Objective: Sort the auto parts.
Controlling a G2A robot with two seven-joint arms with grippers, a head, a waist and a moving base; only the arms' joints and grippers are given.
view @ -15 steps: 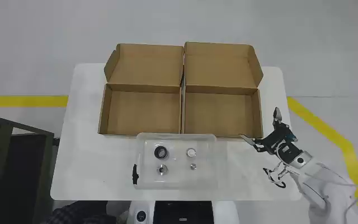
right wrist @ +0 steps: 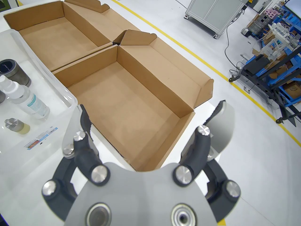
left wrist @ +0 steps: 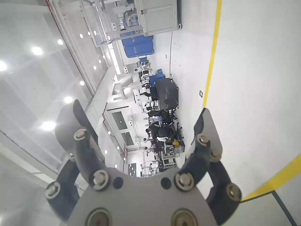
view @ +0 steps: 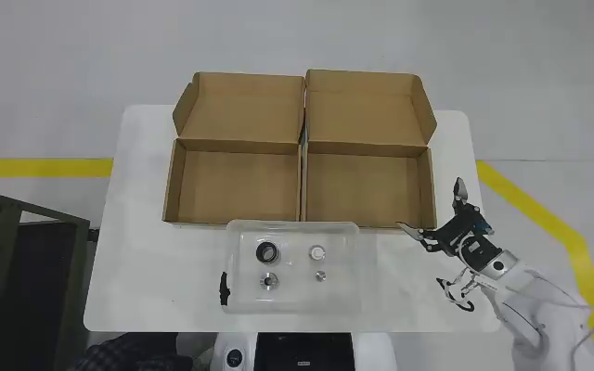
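Nothing has moved: the right end effector (view: 432, 211) sits open, empty, at 4 o'clock on the bench (view: 139, 232); the left end effector (left wrist: 140, 109) gapes too. Parts (view: 268, 252) lie in the tray (view: 243, 226) at 6 o'clock, so sorting hasn't started.

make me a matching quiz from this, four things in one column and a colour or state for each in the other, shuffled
1. right gripper
2. clear tray
3. right cardboard box
4. spray bottle

a. brown, lid folded back
b. white cap, inside the tray
c. open, holding nothing
d. shallow, see-through plastic

Pairs: 1-c, 2-d, 3-a, 4-b
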